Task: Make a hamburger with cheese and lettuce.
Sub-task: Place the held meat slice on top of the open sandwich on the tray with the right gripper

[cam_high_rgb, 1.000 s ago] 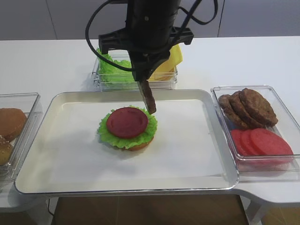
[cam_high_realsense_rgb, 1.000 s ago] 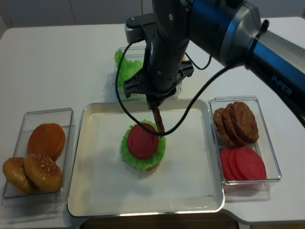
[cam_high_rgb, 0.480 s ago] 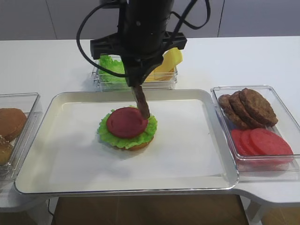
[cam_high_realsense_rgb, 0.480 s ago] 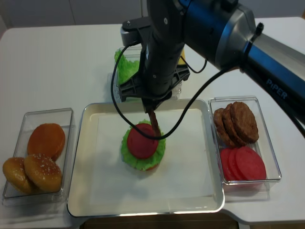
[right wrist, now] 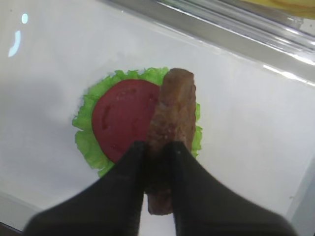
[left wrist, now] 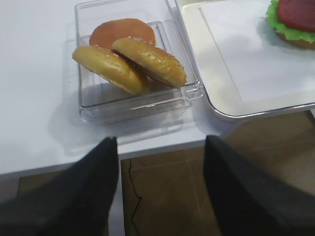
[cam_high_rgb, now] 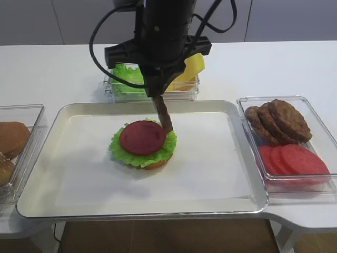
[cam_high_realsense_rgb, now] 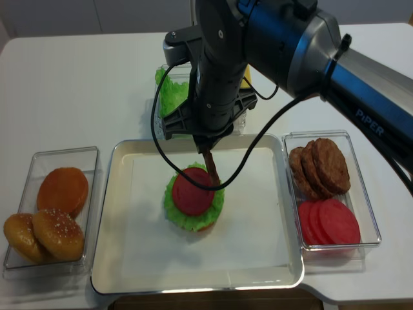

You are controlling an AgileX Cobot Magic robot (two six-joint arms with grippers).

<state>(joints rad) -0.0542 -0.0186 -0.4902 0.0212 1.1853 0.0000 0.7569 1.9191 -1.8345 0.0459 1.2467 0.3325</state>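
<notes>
A patty [right wrist: 170, 132] is being held edge-down in the shut right hand [right wrist: 156, 162], just above the hamburger's [cam_high_rgb: 142, 143] right rim

Bins of spare parts around the metal tray [cam_high_rgb: 247, 158]

Left of the tray, a clear bin [left wrist: 88, 105] holds three tan buns [left wrist: 133, 59], two seeded ones leaning over a plain one (edges overlapping). Right of the tray, another clear bin [cam_high_realsense_rgb: 368, 194] holds loose brown patties [cam_high_rgb: 276, 121] at its far end and red tomato slices [cam_high_rgb: 295, 161] at its near end, both fanned. White paper [cam_high_rgb: 210, 168] lines the tray, which sits on a white table [cam_high_rgb: 47, 68].
</notes>
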